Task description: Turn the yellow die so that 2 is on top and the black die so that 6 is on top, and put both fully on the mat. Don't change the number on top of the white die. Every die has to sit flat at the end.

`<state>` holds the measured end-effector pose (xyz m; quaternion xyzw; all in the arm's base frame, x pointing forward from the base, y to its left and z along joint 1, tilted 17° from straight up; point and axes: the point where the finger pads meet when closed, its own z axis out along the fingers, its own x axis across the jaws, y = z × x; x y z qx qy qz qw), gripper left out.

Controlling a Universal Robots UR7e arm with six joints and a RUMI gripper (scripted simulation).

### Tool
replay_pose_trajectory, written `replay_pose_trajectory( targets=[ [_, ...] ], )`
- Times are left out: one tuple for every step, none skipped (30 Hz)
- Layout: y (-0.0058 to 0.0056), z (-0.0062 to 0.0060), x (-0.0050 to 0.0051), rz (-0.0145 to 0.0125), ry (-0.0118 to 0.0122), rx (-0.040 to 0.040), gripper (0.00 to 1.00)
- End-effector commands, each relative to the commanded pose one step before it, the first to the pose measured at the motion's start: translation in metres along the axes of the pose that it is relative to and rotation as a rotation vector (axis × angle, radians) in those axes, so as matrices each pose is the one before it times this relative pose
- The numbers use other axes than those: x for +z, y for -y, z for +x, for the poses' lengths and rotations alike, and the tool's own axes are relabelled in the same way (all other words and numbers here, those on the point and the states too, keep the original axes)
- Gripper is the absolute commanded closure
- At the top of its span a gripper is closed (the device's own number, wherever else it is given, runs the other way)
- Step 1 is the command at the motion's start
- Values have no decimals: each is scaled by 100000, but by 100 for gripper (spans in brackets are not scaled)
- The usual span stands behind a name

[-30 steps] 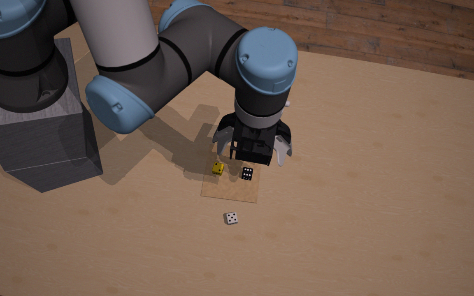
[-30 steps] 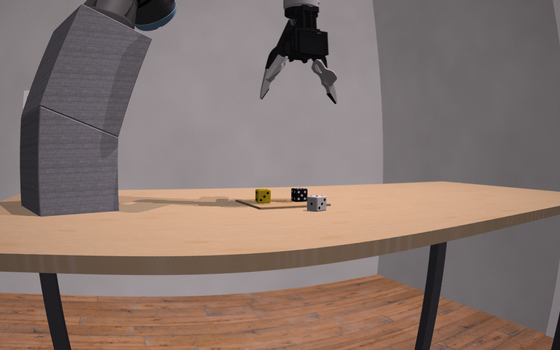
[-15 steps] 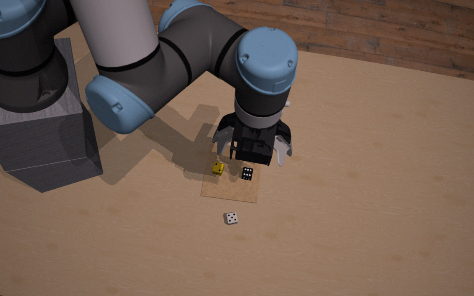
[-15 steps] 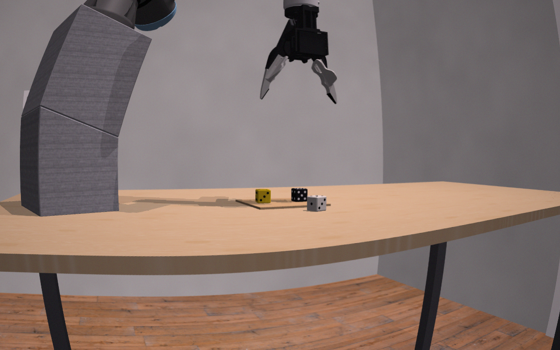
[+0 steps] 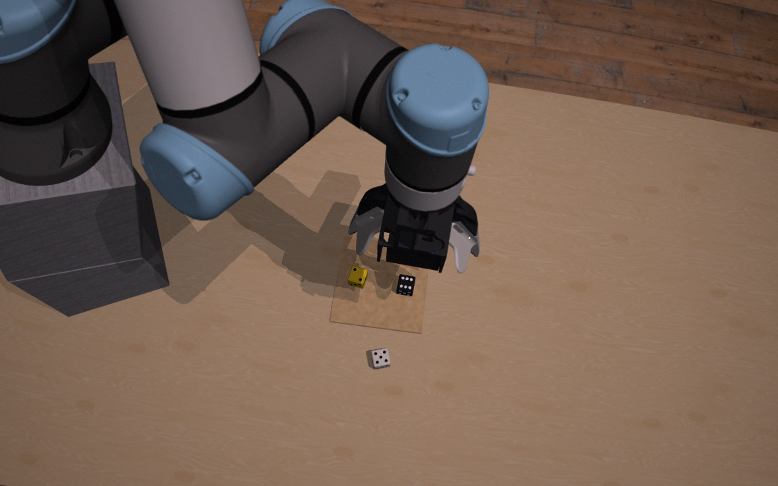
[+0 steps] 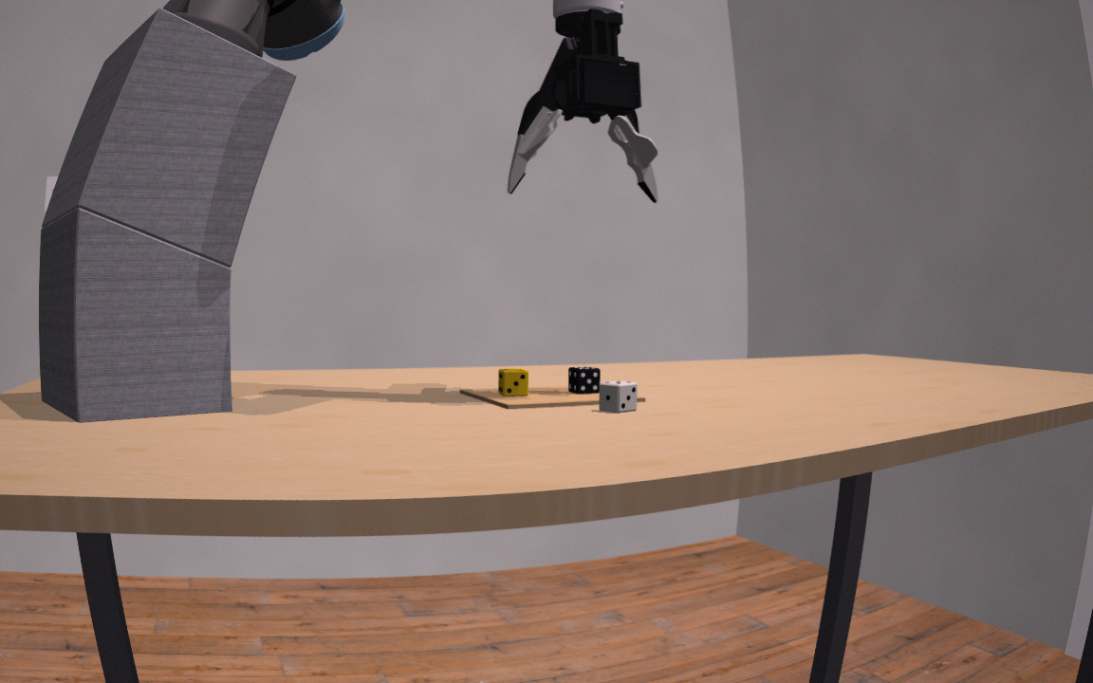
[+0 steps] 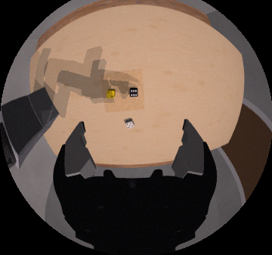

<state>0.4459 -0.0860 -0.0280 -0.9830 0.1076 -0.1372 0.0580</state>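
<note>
Pale wooden table [image 6: 788,407], yellow die [image 5: 356,276] and black die [image 5: 405,284] flat on brown mat [image 5: 379,314], white die [image 5: 379,358] just off it, gripper [image 6: 582,188] high above, jaws spread wide, holding nothing.

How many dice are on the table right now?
3. The yellow die and black die sit on the mat; the white die sits on the table beside it. None appear hidden.
</note>
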Motion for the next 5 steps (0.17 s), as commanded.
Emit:
replay_pose_trajectory(
  targets=[
    [-11,38,-28,-38,-101,-19,0],
    [0,0,0,0,0,0,0],
    [0,0,0,0,0,0,0],
    [0,0,0,0,0,0,0],
    [0,0,0,0,0,0,0]
  ],
)
